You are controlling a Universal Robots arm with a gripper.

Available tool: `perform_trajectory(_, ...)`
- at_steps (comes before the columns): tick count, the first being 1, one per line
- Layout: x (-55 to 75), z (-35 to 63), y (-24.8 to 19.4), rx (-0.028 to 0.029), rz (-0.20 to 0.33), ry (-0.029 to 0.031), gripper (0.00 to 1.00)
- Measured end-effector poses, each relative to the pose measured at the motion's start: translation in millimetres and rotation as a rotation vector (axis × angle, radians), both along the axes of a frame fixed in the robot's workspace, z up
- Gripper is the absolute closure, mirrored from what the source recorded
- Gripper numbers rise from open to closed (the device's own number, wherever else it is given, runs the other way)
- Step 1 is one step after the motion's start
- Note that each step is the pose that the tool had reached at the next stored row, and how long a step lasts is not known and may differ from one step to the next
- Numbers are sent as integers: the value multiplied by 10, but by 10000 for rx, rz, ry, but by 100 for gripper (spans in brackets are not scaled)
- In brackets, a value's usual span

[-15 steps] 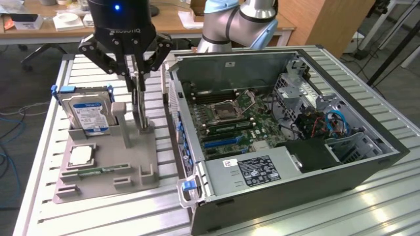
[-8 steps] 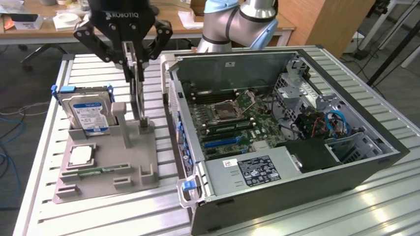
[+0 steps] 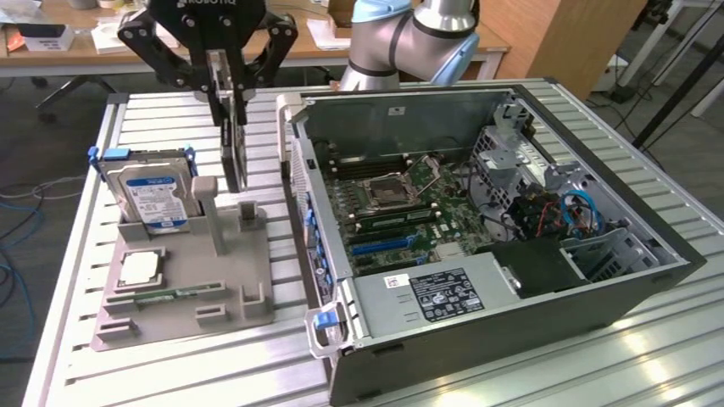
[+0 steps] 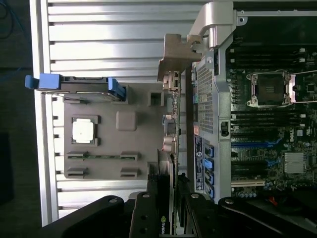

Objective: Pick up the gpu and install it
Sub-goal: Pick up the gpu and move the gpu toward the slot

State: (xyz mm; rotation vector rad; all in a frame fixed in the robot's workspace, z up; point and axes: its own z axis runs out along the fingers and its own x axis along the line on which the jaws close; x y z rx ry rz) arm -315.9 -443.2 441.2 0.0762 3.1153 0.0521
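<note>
The gripper [image 3: 232,91] is clamped on the upper edge of the gpu [image 3: 236,153], pinching the thin card so that it hangs upright and edge-down. By my reading, this grip leaves the lower connector edge free. The card hangs high along the right edge of the grey parts stand [image 3: 226,288], by the gap to the computer case; whether its lower edge is clear of the stand's slotted posts I cannot tell. At the stand's back corner, on the exterior view's left, the hard drive [image 3: 153,195] leans in its blue caddy. Toward the stand's front lie a processor [image 3: 138,269] and a memory stick [image 3: 169,296] (each in its own recess, presumably to fix its spot). The open computer case [image 3: 509,339] lies just beside the stand — motherboard [image 3: 396,195] facing up.
</note>
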Motion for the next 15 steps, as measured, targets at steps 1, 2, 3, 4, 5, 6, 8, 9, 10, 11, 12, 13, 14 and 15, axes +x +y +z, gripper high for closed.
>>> perform_trajectory(1, 0, 2, 0, 0, 0, -1, 74)
perform_trajectory(2, 0, 2, 0, 1, 0, -1, 74)
perform_trajectory(3, 0, 2, 0, 1, 0, -1, 74)
perform_trajectory(4, 0, 2, 0, 0, -1, -1, 74)
perform_trajectory(5, 2, 2, 0, 0, 1, 0, 74)
perform_trajectory(6, 13, 3, 0, -1, 3, 2, 74)
perform_trajectory(8, 56, 3, 0, -1, 0, 5, 74)
perform_trajectory(9, 89, 2, 0, 0, 0, 8, 74)
perform_trajectory(10, 124, 2, 0, 0, -1, 11, 74)
perform_trajectory(11, 160, 2, 1, 0, -1, 14, 74)
perform_trajectory(12, 198, 2, 0, 0, 0, 19, 74)
perform_trajectory(13, 237, 2, 0, 0, 0, 21, 74)
perform_trajectory(14, 280, 2, 0, -1, 2, 25, 74)
perform_trajectory(15, 323, 2, 0, 0, 1, 28, 74)
